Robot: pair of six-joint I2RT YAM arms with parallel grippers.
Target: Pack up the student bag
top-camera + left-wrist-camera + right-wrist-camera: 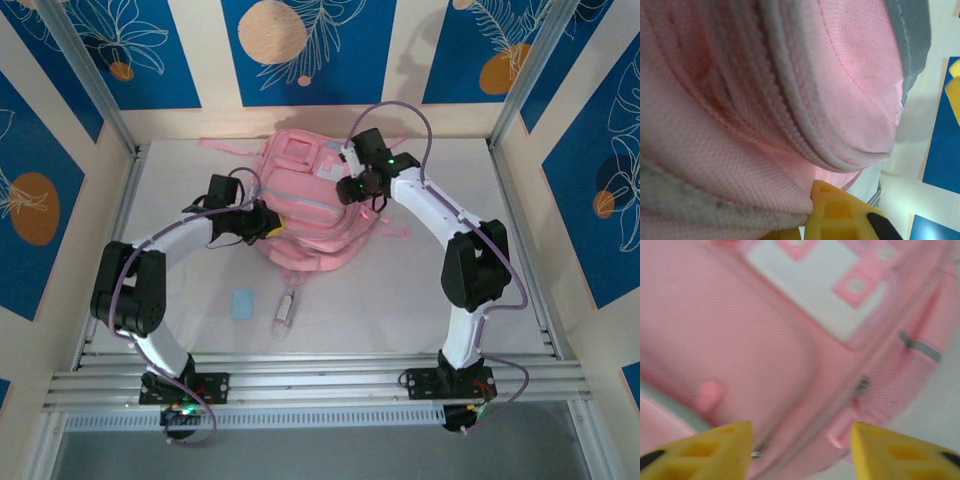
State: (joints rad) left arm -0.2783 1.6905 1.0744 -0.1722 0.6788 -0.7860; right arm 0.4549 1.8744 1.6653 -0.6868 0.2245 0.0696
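The student bag lay on the white table, its straps trailing off to both sides. The left gripper sat at the bag's left edge with its jaws pressed together on a fold of pink fabric. In the left wrist view one yellow finger met a grey-edged hem of the bag, below a curved run of zip and pale blue-grey trim. The right gripper hung above the bag's right half with its jaws spread wide and nothing between them. Its two yellow fingertips framed a seam and a small zip pull on the pink panel beneath. Just beyond them lay the bag's white patch, printed with pink squares that each held a pale dot; the view was too blurred to tell whether any of it was lettering. Near the bag's near edge, apart from it, a small pale blue flat piece and a small slim whitish object lay side by side.
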